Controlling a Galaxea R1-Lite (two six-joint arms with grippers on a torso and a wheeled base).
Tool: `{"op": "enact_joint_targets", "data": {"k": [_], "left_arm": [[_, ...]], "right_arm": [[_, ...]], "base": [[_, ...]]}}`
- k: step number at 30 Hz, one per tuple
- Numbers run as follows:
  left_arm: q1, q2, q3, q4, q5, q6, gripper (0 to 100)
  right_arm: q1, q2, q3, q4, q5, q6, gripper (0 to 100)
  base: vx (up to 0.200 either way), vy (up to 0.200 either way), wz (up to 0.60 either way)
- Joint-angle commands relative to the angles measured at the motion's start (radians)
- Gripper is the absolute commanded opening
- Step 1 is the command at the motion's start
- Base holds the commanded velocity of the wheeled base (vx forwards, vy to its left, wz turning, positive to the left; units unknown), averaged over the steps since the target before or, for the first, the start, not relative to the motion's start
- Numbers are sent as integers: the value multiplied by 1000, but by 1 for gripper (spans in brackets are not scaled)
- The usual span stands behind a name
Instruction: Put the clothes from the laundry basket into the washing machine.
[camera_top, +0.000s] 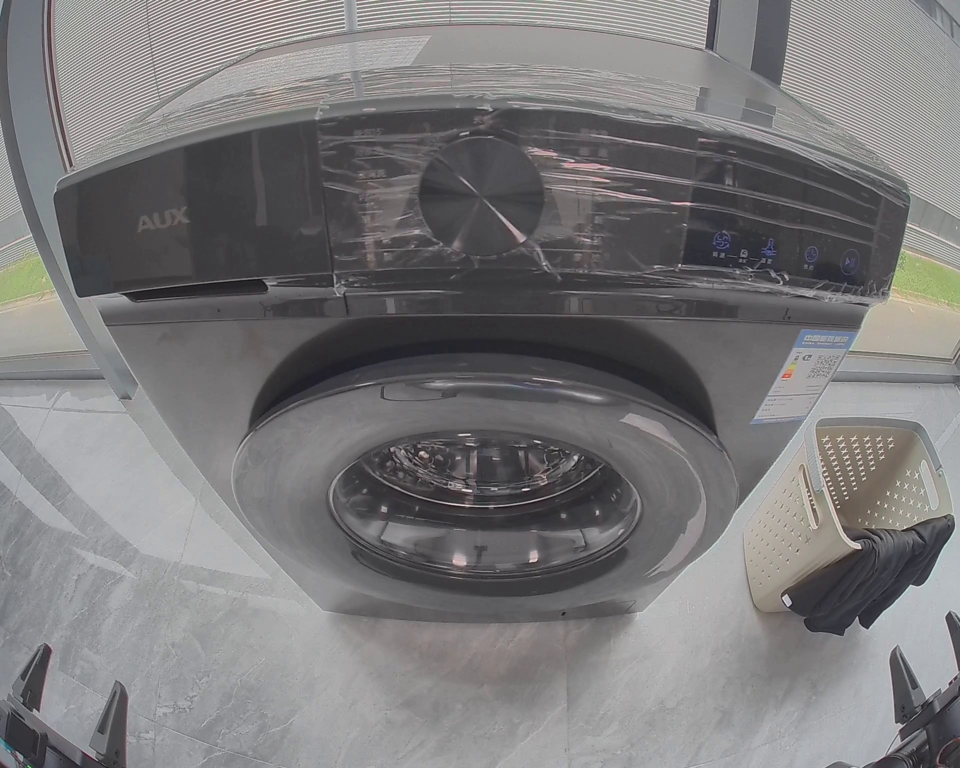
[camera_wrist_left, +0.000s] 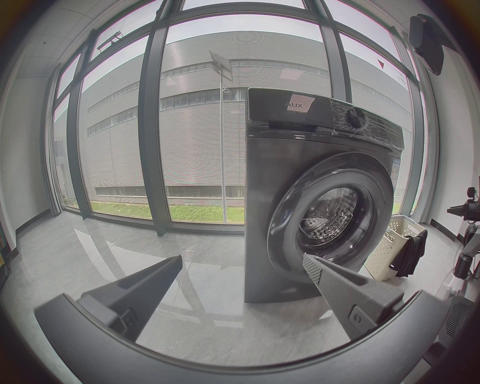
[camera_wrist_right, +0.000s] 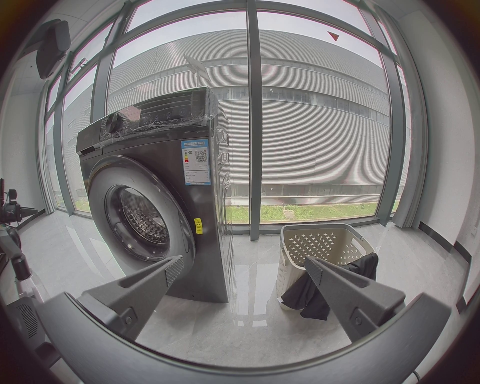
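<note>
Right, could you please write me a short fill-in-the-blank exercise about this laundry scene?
1. The washing machine has its round door ____.
2. The laundry basket stands on the robot's ____ of the machine.
3. A ____ garment hangs over the basket's rim.
4. The left claw and right claw are both ____ and empty.
Missing words: shut; right; black; open.

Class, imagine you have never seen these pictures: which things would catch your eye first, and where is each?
The grey washing machine stands straight ahead before tall windows, its round door shut. On the floor to the robot's right of it stands a cream laundry basket with a black garment draped over its rim. The left gripper and right gripper sit low, fingers open.
</note>
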Motion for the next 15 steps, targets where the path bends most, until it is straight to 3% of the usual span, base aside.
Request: {"op": "enact_joint_targets", "data": {"k": [1,13,15], "left_arm": [[0,-17,16,0,0,0,100],[1,-17,16,0,0,0,100],[1,-17,18,0,3,1,100]], "right_arm": [[-2,-13,18,2,-2,5,100],[-2,-17,5,-40,17,19,100],[0,-17,-47,-95,29,25,100]], "base": [[0,0,0],[0,0,0],[0,-200,0]]}}
